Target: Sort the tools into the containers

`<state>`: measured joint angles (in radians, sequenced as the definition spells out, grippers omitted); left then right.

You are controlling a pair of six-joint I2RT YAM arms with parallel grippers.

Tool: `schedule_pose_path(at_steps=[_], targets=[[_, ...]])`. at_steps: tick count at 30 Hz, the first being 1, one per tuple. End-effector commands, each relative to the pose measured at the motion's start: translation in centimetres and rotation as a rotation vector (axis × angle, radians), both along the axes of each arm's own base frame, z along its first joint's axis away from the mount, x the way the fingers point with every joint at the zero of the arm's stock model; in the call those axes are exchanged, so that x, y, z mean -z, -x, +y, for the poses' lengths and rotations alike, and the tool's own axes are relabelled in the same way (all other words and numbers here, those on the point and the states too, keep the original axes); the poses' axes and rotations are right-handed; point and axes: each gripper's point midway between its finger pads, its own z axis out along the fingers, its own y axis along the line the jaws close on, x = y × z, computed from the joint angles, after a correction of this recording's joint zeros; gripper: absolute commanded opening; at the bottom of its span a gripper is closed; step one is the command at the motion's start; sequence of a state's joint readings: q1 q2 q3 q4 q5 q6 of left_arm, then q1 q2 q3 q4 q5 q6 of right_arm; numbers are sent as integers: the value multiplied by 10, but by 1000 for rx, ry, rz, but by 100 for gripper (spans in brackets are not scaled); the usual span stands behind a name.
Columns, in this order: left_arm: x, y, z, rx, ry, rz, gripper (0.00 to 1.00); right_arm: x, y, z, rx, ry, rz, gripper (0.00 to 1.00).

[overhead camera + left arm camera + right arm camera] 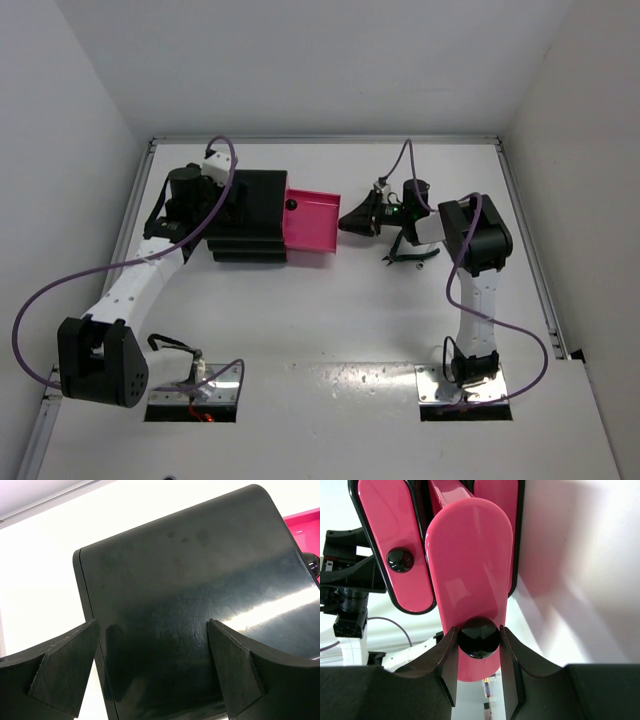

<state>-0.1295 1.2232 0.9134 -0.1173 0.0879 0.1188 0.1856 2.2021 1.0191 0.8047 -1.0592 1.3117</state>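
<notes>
The black drawer chest [245, 215] stands at the back left, with one magenta-pink tray drawer [312, 222] pulled out to the right. My right gripper [344, 222] is shut on that drawer's round black knob [478, 637], one finger on each side of it. Two more pink drawer fronts [402, 535] show behind it, one with its own knob [400, 560]. My left gripper [150, 665] is open, with its fingers [65, 670] spread over the chest's glossy top [190, 580]; I cannot tell whether they touch it. Dark green-handled pliers [404, 256] lie on the table under the right arm.
White walls enclose the table on three sides, and a metal rail [530, 250] runs along its right edge. Purple cables [60, 290] loop from both arms. The arm bases [470, 365] sit at the near edge.
</notes>
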Motion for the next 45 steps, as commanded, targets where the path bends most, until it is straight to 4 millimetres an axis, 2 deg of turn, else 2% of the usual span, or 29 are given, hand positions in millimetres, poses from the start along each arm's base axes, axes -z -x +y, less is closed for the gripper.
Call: schedule_pose_path(at_steps=[1, 10, 14, 19, 21, 26, 27, 30, 31, 33, 34, 35, 36, 37, 38, 39, 40, 42, 43, 45], targets=[[38, 15, 3, -5, -40, 148, 95, 7, -6, -10, 30, 35, -47, 5], [38, 15, 3, -5, -40, 148, 95, 15, -16, -13, 42, 51, -44, 7], [38, 15, 3, -5, -40, 148, 95, 20, -15, -13, 34, 69, -34, 21], [38, 15, 3, -5, -40, 148, 95, 29, -16, -15, 40, 96, -27, 44], [38, 15, 3, -5, -40, 148, 95, 23, -19, -19, 39, 109, -56, 50], [38, 15, 3, -5, -40, 148, 95, 8, -21, -29, 51, 139, -86, 56], [38, 15, 3, -5, -40, 148, 95, -4, -23, -33, 56, 132, -106, 56], [35, 15, 3, -5, -39, 139, 95, -17, -19, -54, 69, 146, -122, 56], [35, 15, 3, -5, -39, 139, 95, -35, -19, -60, 77, 155, -171, 56], [31, 16, 4, -6, -37, 127, 97, -51, -18, -73, 47, 189, -291, 56], [31, 16, 4, -6, -37, 127, 99, -57, -15, -86, 41, 212, -274, 56], [28, 19, 4, -1, -46, 123, 99, -70, -11, -93, 13, 219, -332, 56], [25, 19, 4, -1, -45, 114, 99, -78, -19, -104, -23, 283, -495, 56], [15, 19, 4, -1, -41, 87, 99, -70, -3, -120, -43, 308, -399, 56], [11, 19, 5, 3, -48, 76, 99, -70, -1, -131, -61, 344, -421, 55], [6, 21, 0, 15, -47, 68, 99, -77, -7, -144, -102, 412, -558, 55], [-6, 19, 0, 19, -51, 39, 99, -71, 7, -160, -108, 435, -458, 52], [-16, 20, 0, 2, -67, 20, 99, -62, 8, -186, -116, 549, -462, 47], [-33, 19, 3, -14, -67, -19, 99, -60, 11, -209, -82, 616, -432, 45], [-43, 21, 3, -38, -85, -34, 99, -47, 25, -230, -66, 696, -390, 43]])
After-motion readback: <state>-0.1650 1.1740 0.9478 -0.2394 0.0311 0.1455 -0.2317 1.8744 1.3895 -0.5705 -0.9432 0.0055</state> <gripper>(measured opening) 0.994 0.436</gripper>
